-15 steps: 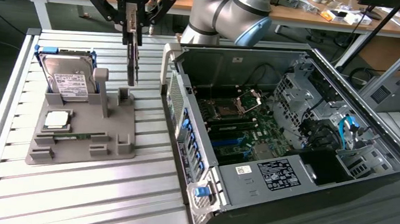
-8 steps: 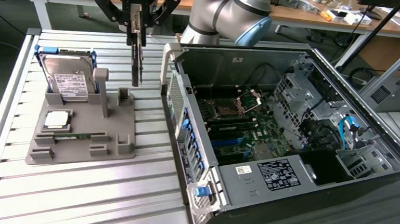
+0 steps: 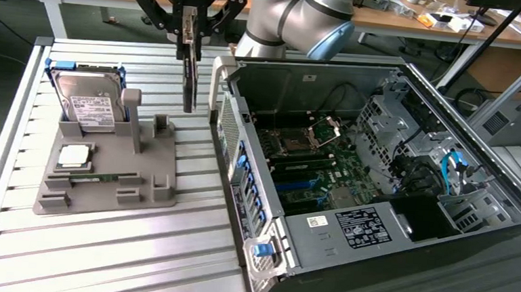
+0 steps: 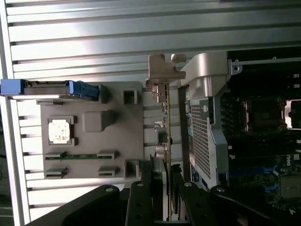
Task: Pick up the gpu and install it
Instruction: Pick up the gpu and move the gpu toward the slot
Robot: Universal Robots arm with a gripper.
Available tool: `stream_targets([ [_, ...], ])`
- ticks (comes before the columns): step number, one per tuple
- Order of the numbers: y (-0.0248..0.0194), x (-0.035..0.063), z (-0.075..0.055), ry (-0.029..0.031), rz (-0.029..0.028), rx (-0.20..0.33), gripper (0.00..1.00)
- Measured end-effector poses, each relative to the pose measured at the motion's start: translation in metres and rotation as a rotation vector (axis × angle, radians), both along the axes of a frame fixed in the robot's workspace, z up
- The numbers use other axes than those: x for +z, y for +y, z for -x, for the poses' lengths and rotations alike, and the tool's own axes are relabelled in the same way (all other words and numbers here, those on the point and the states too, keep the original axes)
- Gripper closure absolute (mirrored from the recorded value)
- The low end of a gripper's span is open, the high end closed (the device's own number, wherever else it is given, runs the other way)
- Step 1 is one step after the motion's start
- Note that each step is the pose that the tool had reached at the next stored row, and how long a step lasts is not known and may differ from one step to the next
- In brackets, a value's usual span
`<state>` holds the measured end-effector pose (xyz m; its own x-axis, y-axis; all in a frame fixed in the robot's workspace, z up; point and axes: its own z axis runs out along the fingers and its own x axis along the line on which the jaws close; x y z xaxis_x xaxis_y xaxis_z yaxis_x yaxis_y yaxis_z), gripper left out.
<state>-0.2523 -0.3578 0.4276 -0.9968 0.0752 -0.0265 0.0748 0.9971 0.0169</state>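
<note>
Over the gap between fixture and case: I have the end effector (image 3: 191, 26) hanging above the slatted surface (image 3: 99, 258), its fingers clamped on the upper edge of the gpu (image 3: 191, 74).
Gpu position: it is lifted and touches neither the surface nor the grey fixture (image 3: 104, 184).
Long axis: the card runs level from the end effector toward the back and is edge-on to the exterior view. In the wrist view the gpu (image 4: 167, 132) runs away from the end effector (image 4: 165, 188), with its silver bracket (image 4: 164, 70) at the far end.
Way to the case: the open computer case (image 3: 437, 218) lies to the exterior view's right of the card. Its motherboard (image 3: 305, 155) faces up on the case floor, well apart from the card.
In the way: the case's rear wall (image 3: 230, 124), perforated and upright, stands just beside the card, between it and the motherboard. I cannot tell whether the bracket hangs higher than the wall's rim.
Other side: the fixture's upright post (image 3: 131, 114) is near the card on the exterior view's left.
Left on the fixture: the hard drive (image 3: 87, 101) stands in its blue-clipped cradle, the processor chip (image 3: 74, 155) lies flat and the memory stick (image 3: 96, 176) lies in its groove, all apart from the card.
</note>
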Motion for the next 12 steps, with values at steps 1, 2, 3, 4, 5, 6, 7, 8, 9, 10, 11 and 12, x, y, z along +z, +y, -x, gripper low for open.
stream_targets([
  [1,0.0000,0.0000,-0.001,0.0000,0.0000,0.000,0.73],
  [2,0.0000,0.0000,-0.002,0.0000,0.0000,0.000,0.73],
  [3,0.0000,0.0000,-0.004,0.0000,0.0000,0.000,0.73],
  [4,0.0000,0.0000,-0.006,-0.0001,0.0000,0.000,0.73],
  [5,0.0000,-0.0001,-0.008,-0.0001,0.0000,0.000,0.73],
  [6,0.0000,0.0000,-0.011,0.0000,0.0000,0.000,0.73],
  [7,0.0000,0.0000,-0.012,-0.0001,0.0000,0.000,0.73],
  [8,0.0000,0.0000,-0.013,-0.0001,-0.0001,0.000,0.73],
  [9,0.0000,0.0000,-0.014,0.0000,0.0000,0.000,0.73],
  [10,0.0000,0.0000,-0.015,0.0000,0.0000,0.000,0.73],
  [11,0.0000,0.0000,-0.015,0.0000,0.0000,0.000,0.73],
  [12,0.0000,0.0000,-0.016,-0.0001,-0.0001,0.000,0.73],
])
